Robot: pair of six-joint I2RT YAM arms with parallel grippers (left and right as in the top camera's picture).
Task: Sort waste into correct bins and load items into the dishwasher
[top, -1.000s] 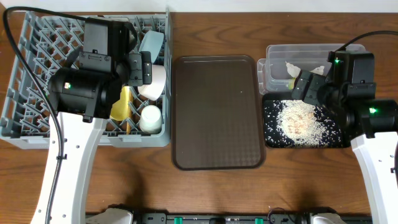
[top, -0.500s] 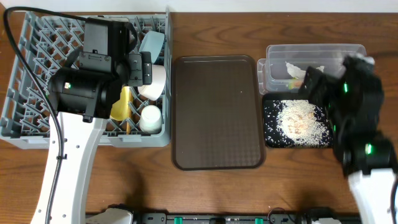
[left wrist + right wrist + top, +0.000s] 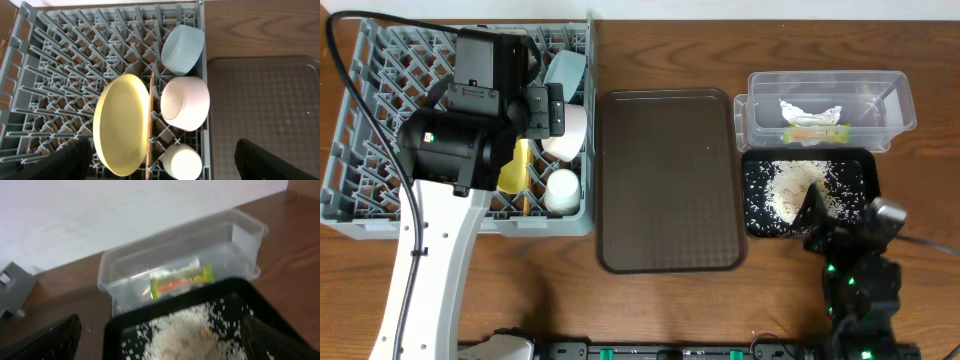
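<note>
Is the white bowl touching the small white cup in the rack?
Apart. The left wrist view shows a strip of the grey rack between the white bowl and the small white cup.

Saw a large brown serving tray (image 3: 670,180) lying flat near the middle of the wooden table (image 3: 650,310). Noted its rounded corners, raised rim and finely textured floor. Glimpsed a thin wooden stick (image 3: 149,125), running straight and narrow. Made out a pale wall (image 3: 125,210) behind the table's far edge.
</note>
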